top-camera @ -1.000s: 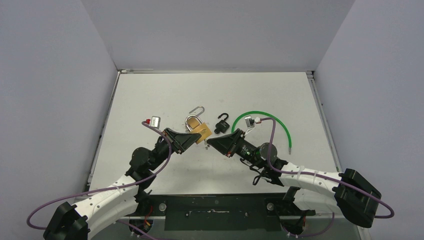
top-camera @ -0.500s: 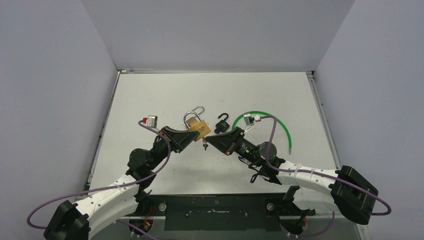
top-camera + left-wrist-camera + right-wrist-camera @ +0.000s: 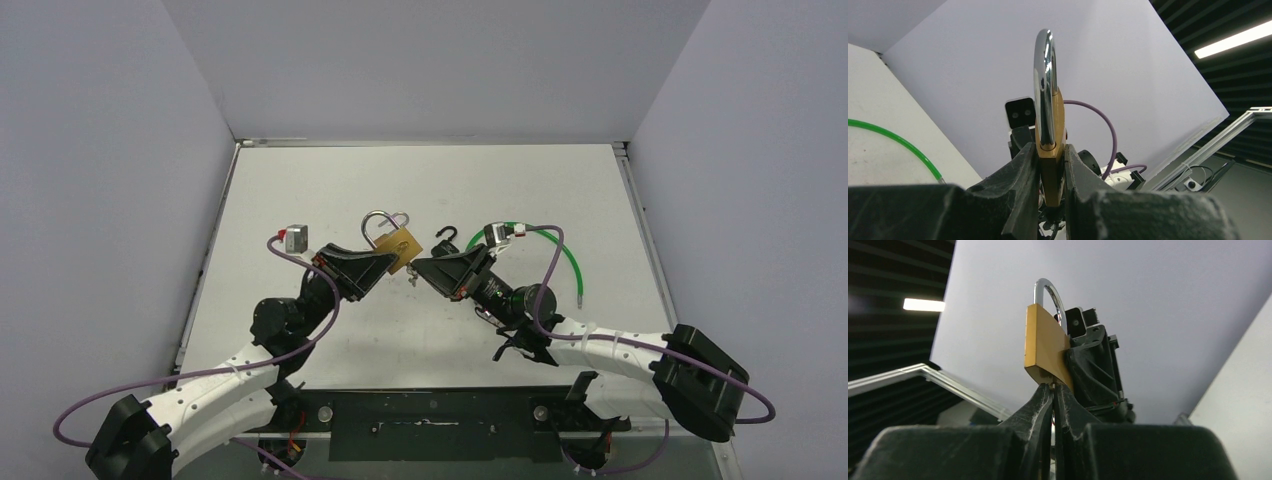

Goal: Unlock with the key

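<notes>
A brass padlock (image 3: pixel 402 246) with a chrome shackle (image 3: pixel 384 222) hangs above the table, its body pinched between the fingers of my left gripper (image 3: pixel 388 260). In the left wrist view the lock (image 3: pixel 1053 145) stands edge-on and upright in the left gripper (image 3: pixel 1051 170). From the right, my right gripper (image 3: pixel 420 268) meets the lock's lower end. The right wrist view has the right gripper (image 3: pixel 1053 389) shut just under the lock (image 3: pixel 1044 346), on a thin sliver of the key (image 3: pixel 1053 385) at the lock's underside. Most of the key is hidden by the fingers.
A small black padlock (image 3: pixel 445 240) with its shackle swung open lies just behind the right gripper. A green cable loop (image 3: pixel 572 258) curves behind the right arm. Grey walls enclose the table (image 3: pixel 300 190) on three sides.
Both grippers and the brass padlock have moved up and away from the bases. The right gripper has closed on the key under the lock, which hung free about a second ago.
</notes>
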Robot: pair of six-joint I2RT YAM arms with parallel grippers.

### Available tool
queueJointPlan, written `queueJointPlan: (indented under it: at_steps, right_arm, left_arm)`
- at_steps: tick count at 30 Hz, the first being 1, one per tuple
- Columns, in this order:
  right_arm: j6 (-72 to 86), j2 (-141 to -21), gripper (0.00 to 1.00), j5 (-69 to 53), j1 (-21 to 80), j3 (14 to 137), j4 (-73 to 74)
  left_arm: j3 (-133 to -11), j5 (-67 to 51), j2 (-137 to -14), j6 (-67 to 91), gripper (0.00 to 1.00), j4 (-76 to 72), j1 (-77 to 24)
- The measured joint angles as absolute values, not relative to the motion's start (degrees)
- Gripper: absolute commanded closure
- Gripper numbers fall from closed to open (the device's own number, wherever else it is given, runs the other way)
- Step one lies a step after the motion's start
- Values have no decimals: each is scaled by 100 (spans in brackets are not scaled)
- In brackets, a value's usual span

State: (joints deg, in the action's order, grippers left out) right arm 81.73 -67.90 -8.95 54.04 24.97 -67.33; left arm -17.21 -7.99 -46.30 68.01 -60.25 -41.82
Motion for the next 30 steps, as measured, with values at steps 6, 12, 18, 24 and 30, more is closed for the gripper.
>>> queueJointPlan:
  at_steps: [6,12,18,24,30]
  right_arm:
    - [9373,-6995,100,-947,5572,2495,-7448]
    - [10007,-6827,100,-937,5826,2495,-7535]
    - [10359,-6781,100,-950,5946,2497,-7516]
    - [9561,-6318,40,-919,5861,2543,-6661]
    - [7548,-4866,32,-1,5771,2694,-3701]
  left_arm:
    - [-1964,-1090,-4759,6547,100,-6477,-4276]
    - [-2106,-1546,-4890,6434,100,-7037,-4362]
    - [-2115,-1776,-4965,6375,100,-7402,-4390]
    - [-2117,-1761,-4901,6132,100,-7201,-4407]
    - [-2117,-1708,-4066,5339,100,-5791,-4517]
